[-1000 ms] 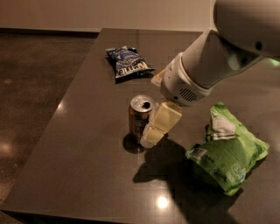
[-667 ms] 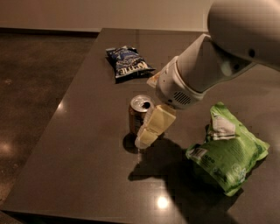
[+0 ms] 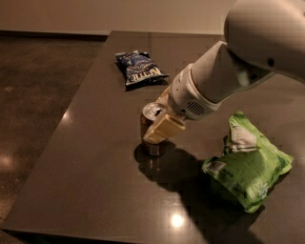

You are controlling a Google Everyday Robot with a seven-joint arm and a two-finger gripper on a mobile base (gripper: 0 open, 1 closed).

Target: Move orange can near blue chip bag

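Orange can point(image 3: 153, 111), small metal cylinder with silver top, upright at the middle of your dark table point(image 3: 95, 181). Gripper point(image 3: 156, 127) closing on it. Crinkled dark blue chip bag point(image 3: 138, 67) lies apart, farther back. Bright green bag point(image 3: 248, 167) at right.

The one camera looks down on the tabletop point(image 3: 95, 190) from above its near edge, at a steep slant, facing the far edge and the wall point(image 3: 95, 14) behind it. It stands close: the arm point(image 3: 224, 81) comes in from the upper right, large against the lens. The gripper point(image 3: 159, 127) sits near mid-frame at the can point(image 3: 151, 112). The blue bag point(image 3: 138, 69) lies farther off, the green bag point(image 3: 248, 171) nearer, at right. Floor point(image 3: 33, 95) fills the left side.
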